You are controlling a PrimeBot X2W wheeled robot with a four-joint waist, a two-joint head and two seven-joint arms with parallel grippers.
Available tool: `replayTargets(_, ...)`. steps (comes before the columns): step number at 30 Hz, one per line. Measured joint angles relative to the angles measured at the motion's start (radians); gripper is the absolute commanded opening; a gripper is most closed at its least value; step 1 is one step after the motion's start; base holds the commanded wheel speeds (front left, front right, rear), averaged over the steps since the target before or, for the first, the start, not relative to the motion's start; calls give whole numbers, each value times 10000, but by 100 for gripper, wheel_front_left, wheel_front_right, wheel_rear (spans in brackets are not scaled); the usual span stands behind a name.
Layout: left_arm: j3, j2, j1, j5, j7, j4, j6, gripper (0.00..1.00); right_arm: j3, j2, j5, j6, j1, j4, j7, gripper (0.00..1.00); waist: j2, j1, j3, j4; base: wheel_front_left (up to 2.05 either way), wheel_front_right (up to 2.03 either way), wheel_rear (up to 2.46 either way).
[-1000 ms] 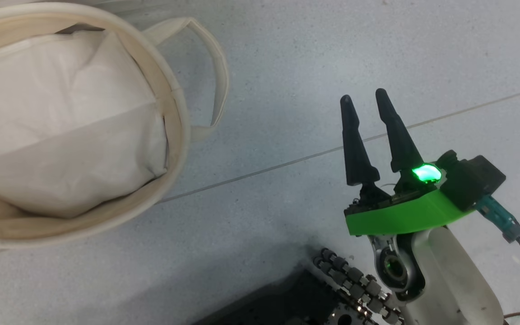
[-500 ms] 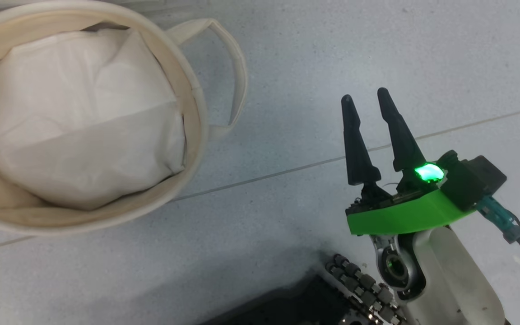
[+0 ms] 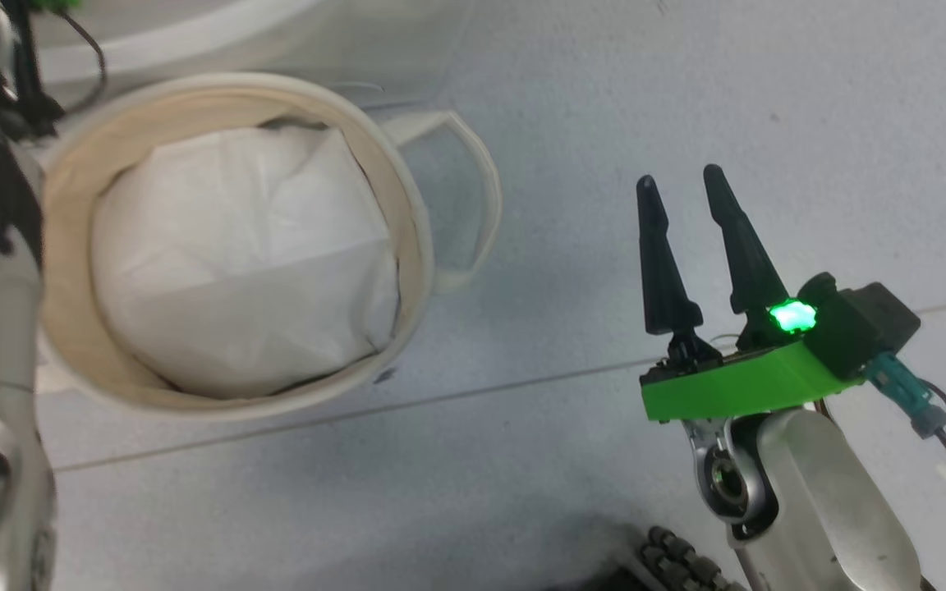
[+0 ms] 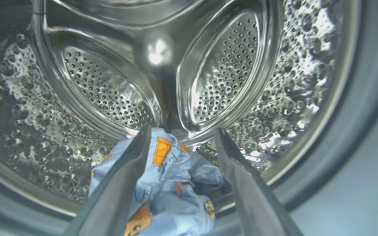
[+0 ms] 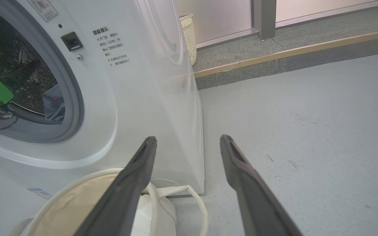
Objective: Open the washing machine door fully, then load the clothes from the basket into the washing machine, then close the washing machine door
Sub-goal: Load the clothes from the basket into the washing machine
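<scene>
Now, draw the left gripper out without dragging cloth

The clothes point(image 4: 172, 186), a light-blue bundle with orange patches, lie low at the front of the steel drum point(image 4: 103, 98), close to its mouth. The left gripper point(image 4: 183, 131) is inside the drum with its fingers spread apart on either side of the bundle. The cloth looks loose between them, not pinched. The washing machine point(image 5: 136, 82) stands just beside the basket point(image 3: 420, 246). The basket holds a plain white liner sheet point(image 3: 243, 263) and no coloured fabric that I can make out, so loading looks done or nearly so. The right gripper point(image 3: 681, 175) hovers over the grey floor point(image 3: 604, 82) to the basket's right, fingers apart and holding nothing.

To do this step well, I judge the left arm should pull straight back along its own fingers, with the fingers wide so no fold snags. The bundle sits near the lip. A nudge deeper first may stop a sleeve hanging over the seal and catching when the machine is shut.
</scene>
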Motion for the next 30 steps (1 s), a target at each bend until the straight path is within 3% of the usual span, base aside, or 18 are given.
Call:
replayTargets(7,-198,-587,2528,-25,8,-382,-263,100,-349,0,-305,0,634,412,0,100,0,0,-1341,465,0,0,0)
replayTargets(16,-240,-1530,6658,-142,10,-1900,-575,100,-832,-2,-759,0,1914,840,0,100,0,-1,-3504,938,0,0,0)
replayTargets(22,-418,-1695,8400,13,10,-2633,-658,100,-986,-2,-884,0,2614,949,0,100,0,-1,-4542,1235,0,0,0)
replayTargets(25,-407,-1781,9157,33,10,-3358,-543,100,-1022,0,-888,0,2945,988,0,100,0,-1,-5055,1409,0,0,0)
replayTargets(30,-499,-1870,10124,293,10,-4470,157,100,-1097,0,-884,0,3254,986,0,100,0,-1,-5470,1785,0,0,0)
